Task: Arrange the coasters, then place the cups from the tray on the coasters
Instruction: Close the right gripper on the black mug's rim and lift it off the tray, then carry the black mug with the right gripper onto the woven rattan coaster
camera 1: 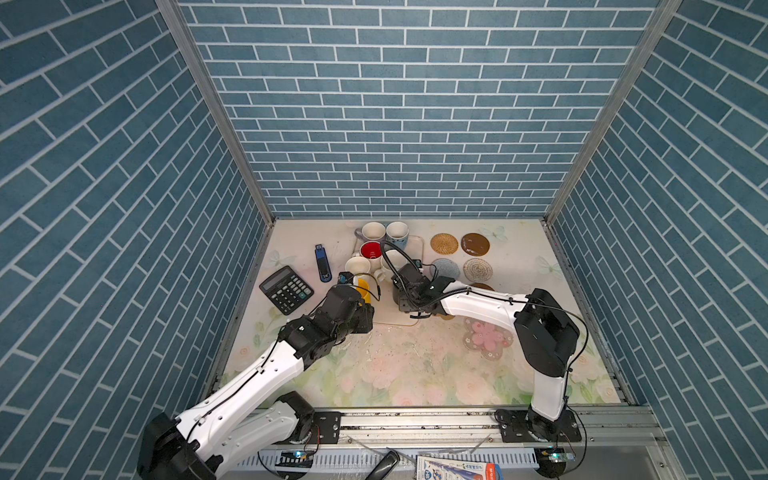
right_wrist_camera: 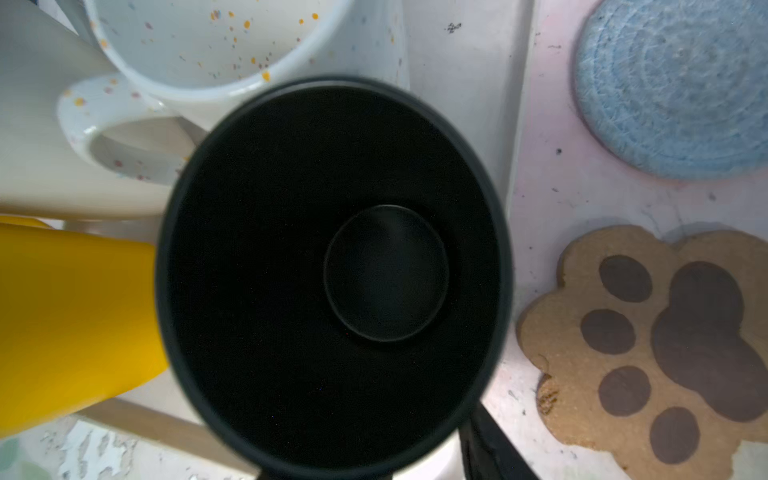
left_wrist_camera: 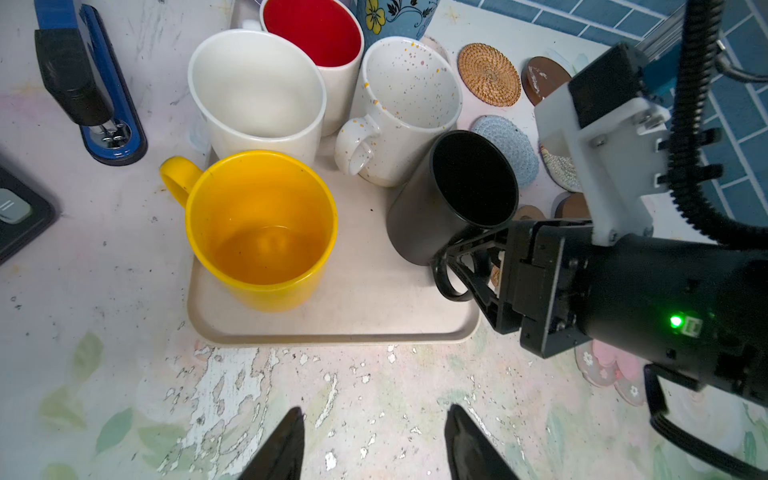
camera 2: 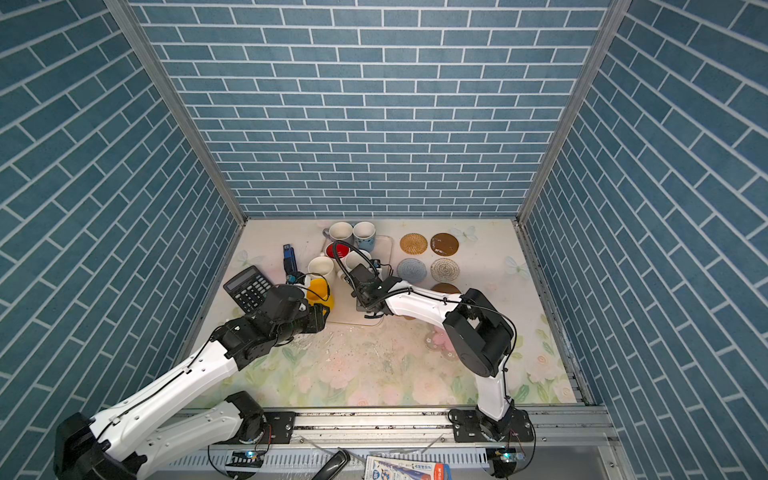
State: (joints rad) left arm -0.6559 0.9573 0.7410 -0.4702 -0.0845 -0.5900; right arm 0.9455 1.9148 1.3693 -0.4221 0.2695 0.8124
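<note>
The black cup (left_wrist_camera: 415,224) sits at the tray's (left_wrist_camera: 332,328) near corner on the coaster side, upright; I cannot tell whether its base is clear of the tray floor. The right gripper (left_wrist_camera: 469,270) is closing its jaws on the cup's handle loop. The cup stands upright, so I judge that the grip does not carry it yet.

The step in hand, as I judge it, is lifting this cup off the tray to a coaster. To do it well:

- I raise it straight up before any sideways travel; the speckled white cup (left_wrist_camera: 407,104) stands just behind it on the tray and the yellow cup (left_wrist_camera: 257,232) just across the tray's near edge.
- A handle grip lets the body swing; I move slowly and level the cup before lowering.
- The paw coaster (right_wrist_camera: 648,332) lies just beside the tray off that same corner and is the shortest trip; the pale blue coaster (right_wrist_camera: 673,87) lies beside the same tray edge, further back.
- I centre the base over the mat and release only once it rests flat.

The left gripper (left_wrist_camera: 374,444) hovers off the tray's near edge, jaws released and empty; I hold it there, out of the lift path.
</note>
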